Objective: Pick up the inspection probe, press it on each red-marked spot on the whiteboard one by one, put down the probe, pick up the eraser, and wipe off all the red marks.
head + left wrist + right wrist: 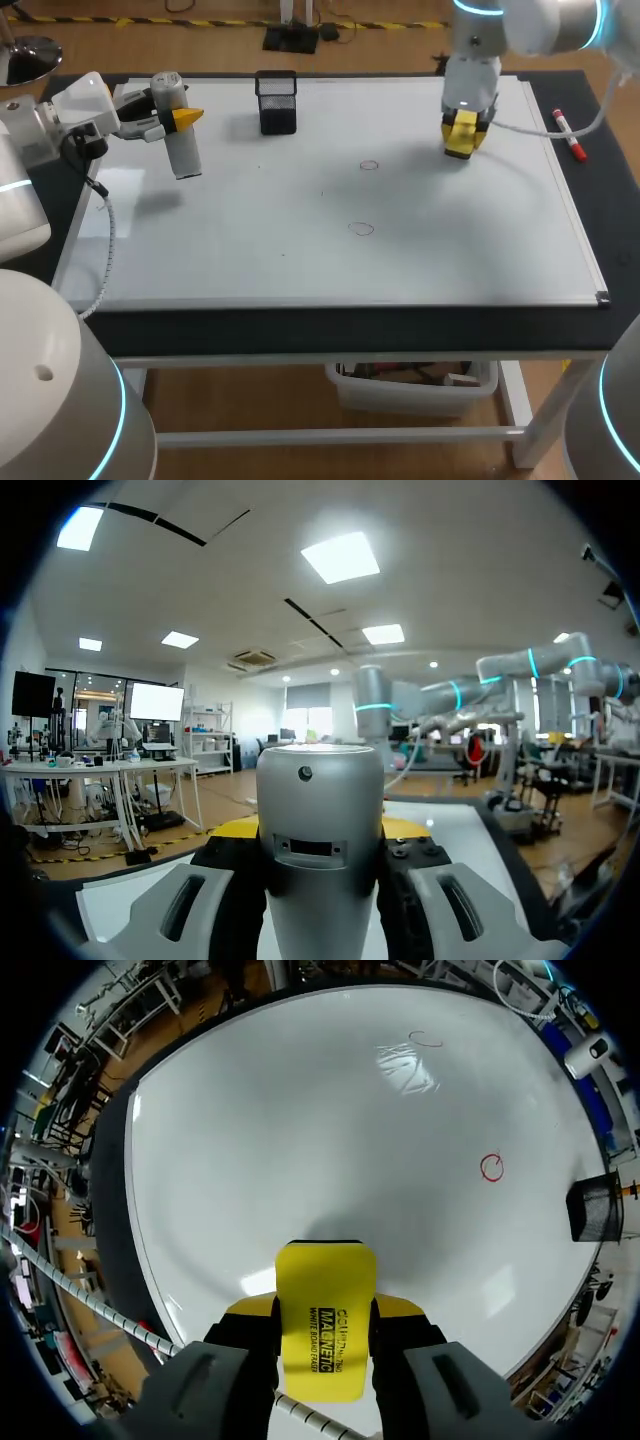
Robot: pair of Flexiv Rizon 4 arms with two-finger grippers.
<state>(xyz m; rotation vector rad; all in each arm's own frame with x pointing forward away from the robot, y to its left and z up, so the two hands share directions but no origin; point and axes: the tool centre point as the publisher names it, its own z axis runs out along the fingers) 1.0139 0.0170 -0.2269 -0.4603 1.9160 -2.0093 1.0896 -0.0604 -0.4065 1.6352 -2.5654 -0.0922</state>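
Over the whiteboard's (300, 260) left end: inspection probe (181, 150), one, a smooth silver cylinder, near upright. No writing on it is legible; the left wrist view shows a small dark hole and a rectangular slot in its side. It is clamped between the yellow fingertips of the left gripper (182, 118).

Over the board's far right part: eraser (325, 1310), one, a yellow block with black print on its face. It is gripped from both sides by the right gripper (322, 1322); contact with the board cannot be told.

Mid-board: two red marks, small circles (369, 165) (361, 229), well apart from both tools.

Far edge: black mesh cup (277, 102). Right of the board: red marker pen (569, 135).
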